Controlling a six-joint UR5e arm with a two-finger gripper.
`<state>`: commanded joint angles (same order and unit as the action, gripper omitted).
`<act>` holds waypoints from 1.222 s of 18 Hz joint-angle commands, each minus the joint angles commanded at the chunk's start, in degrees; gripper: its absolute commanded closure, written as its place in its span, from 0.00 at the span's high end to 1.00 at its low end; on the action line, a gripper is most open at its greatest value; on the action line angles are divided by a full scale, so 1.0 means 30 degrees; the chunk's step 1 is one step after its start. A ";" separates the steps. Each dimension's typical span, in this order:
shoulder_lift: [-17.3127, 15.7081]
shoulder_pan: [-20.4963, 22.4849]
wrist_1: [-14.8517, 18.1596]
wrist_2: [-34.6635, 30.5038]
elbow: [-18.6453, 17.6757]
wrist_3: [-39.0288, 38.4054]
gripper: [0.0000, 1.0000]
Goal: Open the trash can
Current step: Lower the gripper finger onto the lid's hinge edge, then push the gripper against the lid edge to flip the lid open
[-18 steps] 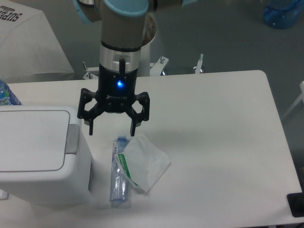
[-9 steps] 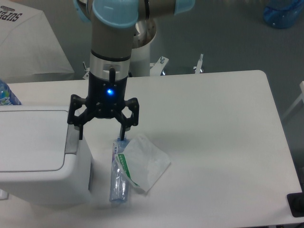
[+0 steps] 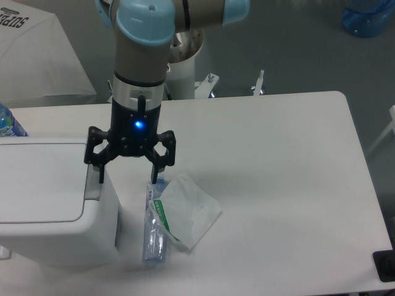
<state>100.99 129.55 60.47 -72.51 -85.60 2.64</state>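
Gripper [image 3: 127, 173]: mine, jaws spread, empty, one finger over bin [image 3: 43, 203] push tab [image 3: 93, 183] to press; lid shut. Bottle [image 3: 154, 223] below-right, untouched.

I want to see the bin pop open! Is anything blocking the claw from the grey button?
Nothing visible does. The open gripper hangs right over the grey tab on the bin. The bottle and the tissue lie off to the side on the table.
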 joint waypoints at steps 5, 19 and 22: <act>-0.0029 -0.0029 0.0000 0.0029 -0.0001 -0.0263 1.00; 0.0117 -0.0264 0.0000 -0.0029 -0.0059 -0.0322 1.00; 0.0117 -0.0264 0.0000 -0.0029 -0.0030 -0.0322 1.00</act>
<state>101.34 128.76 60.47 -72.60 -85.69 1.67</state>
